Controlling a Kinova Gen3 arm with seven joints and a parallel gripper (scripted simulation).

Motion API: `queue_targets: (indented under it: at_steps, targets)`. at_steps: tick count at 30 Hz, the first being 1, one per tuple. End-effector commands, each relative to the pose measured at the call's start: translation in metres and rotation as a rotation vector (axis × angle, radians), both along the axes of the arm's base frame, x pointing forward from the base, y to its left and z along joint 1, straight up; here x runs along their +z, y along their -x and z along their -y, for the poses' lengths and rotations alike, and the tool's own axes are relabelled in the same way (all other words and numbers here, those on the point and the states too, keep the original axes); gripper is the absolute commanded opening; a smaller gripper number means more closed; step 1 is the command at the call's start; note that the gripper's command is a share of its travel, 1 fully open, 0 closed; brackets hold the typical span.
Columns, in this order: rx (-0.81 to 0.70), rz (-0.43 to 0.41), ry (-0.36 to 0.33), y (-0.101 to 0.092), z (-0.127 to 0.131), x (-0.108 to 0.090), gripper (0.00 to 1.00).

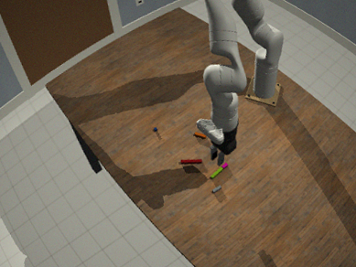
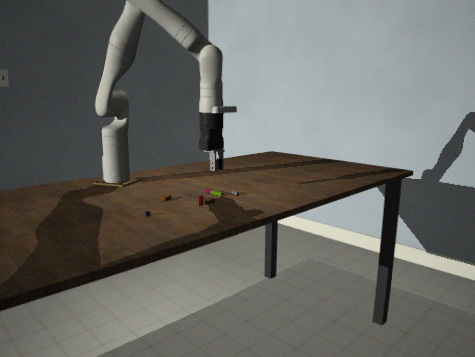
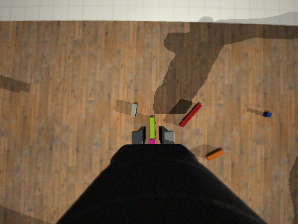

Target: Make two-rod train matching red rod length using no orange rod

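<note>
Now gripper [image 2: 216, 166] hangs above table [image 2: 319, 181], fingers part open, holding nothing. Lime rod [image 3: 152, 127] and magenta rod [image 3: 152, 142] lie flat directly below, seemingly end to end. Red rod [image 3: 190, 114] just beside.

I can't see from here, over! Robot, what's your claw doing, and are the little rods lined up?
Gripper open, empty, above table. Lime rod and magenta rod flat, end to end. Red rod, grey rod apart from them.
</note>
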State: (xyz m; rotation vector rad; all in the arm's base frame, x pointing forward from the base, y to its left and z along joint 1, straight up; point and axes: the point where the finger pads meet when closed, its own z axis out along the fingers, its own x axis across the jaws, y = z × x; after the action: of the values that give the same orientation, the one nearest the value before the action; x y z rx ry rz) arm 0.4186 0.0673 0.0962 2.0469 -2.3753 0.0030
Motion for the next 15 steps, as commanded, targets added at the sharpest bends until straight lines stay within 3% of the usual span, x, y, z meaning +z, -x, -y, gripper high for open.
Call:
queue_targets:
  at_steps: [1,4,5,15]
  targets:
    - [0.0,0.005,-0.002,-0.0019,0.0013,0.008,0.54]
    - [0.0,0.005,-0.002,-0.0019,0.0013,0.008,0.54]
    - [0.0,0.005,-0.002,-0.0019,0.0013,0.008,1.0]
    - [0.0,0.005,-0.002,-0.0019,0.0013,0.008,1.0]
